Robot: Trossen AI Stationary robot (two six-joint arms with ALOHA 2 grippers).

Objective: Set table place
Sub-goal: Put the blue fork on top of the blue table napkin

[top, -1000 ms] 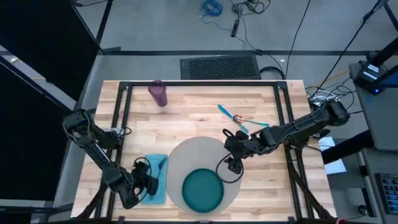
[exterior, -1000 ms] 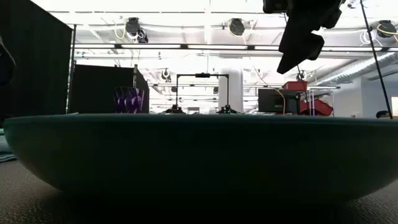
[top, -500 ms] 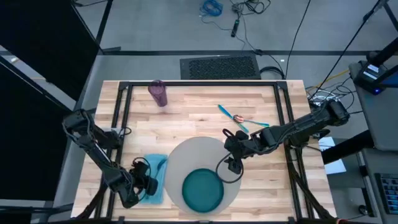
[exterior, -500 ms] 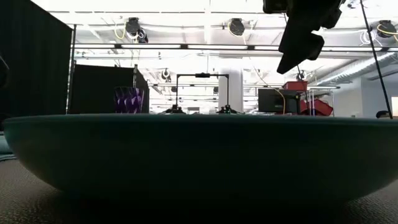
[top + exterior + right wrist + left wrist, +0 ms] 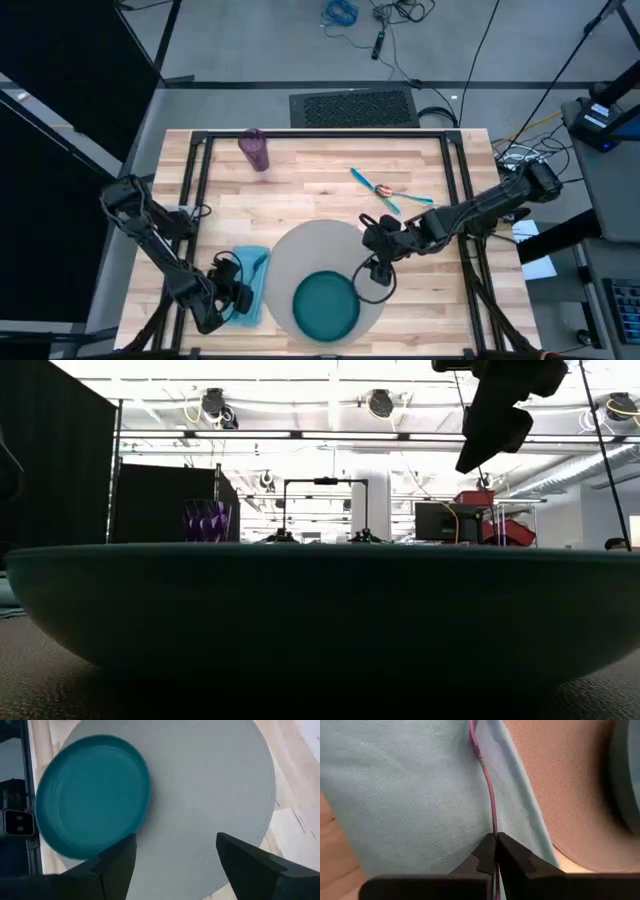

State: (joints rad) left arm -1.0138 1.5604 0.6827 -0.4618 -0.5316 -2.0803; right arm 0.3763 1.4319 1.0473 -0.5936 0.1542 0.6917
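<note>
L gripper low over napkin, fingers pinched on thin pink utensil. R gripper spread wide, empty, above mat. Plate on mat's near edge; cup at table's far-left corner.

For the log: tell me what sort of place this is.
Probably a robotics lab or workshop: loose cables on the floor, a framed wooden table, and shelving beneath ceiling lights.

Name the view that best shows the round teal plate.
The right wrist view: the round teal plate is seen whole, from above, on the grey-beige mat. The high view shows it smaller; the low view shows only its side wall; the left wrist view shows little.
</note>
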